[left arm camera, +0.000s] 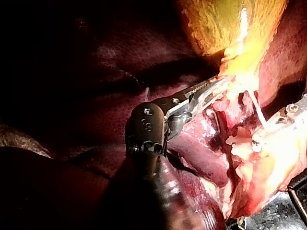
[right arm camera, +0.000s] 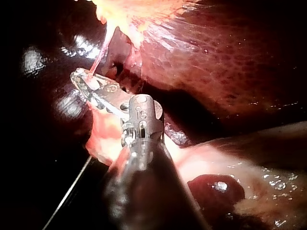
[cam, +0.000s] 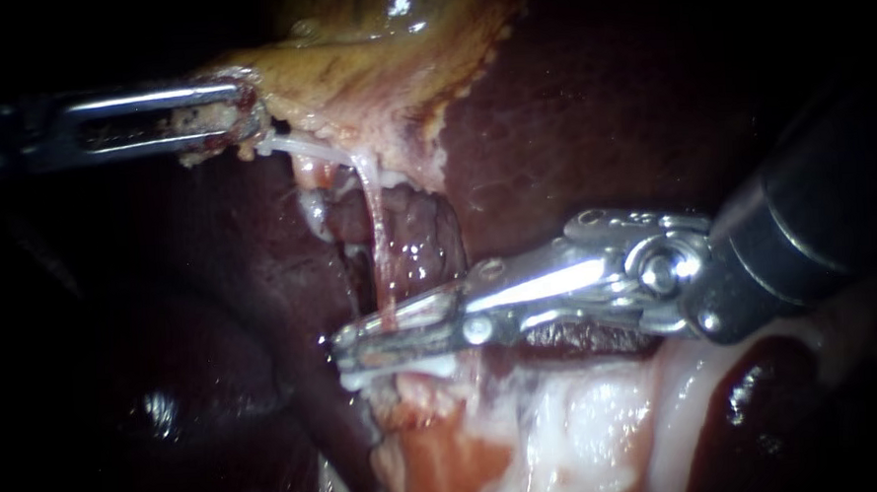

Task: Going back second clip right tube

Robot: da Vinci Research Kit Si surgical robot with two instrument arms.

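Note:
My left instrument point(cam: 240, 116) comes in from the left, its jaws shut on the ragged edge of the yellow-brown gallbladder point(cam: 370, 42) and holding it up; the left wrist view shows the same grip point(left arm camera: 216, 86). A thin pale-pink tube point(cam: 377, 239) runs down from the gallbladder's edge. My right instrument point(cam: 349, 347) reaches in from the right. Its long jaws stand slightly apart, and the tube's lower end passes between them. In the right wrist view the jaws point(right arm camera: 81, 81) show a narrow gap with the tube point(right arm camera: 100, 55) meeting them. I cannot make out a clip.
Dark red liver point(cam: 600, 101) surrounds the site on both sides. Pale white and pink tissue point(cam: 584, 417) lies below my right instrument's jaws. A white strand point(cam: 306, 148) stretches from my left jaws to the tube. My right instrument's wrist point(left arm camera: 283, 120) shows well to the right of and below the left jaws.

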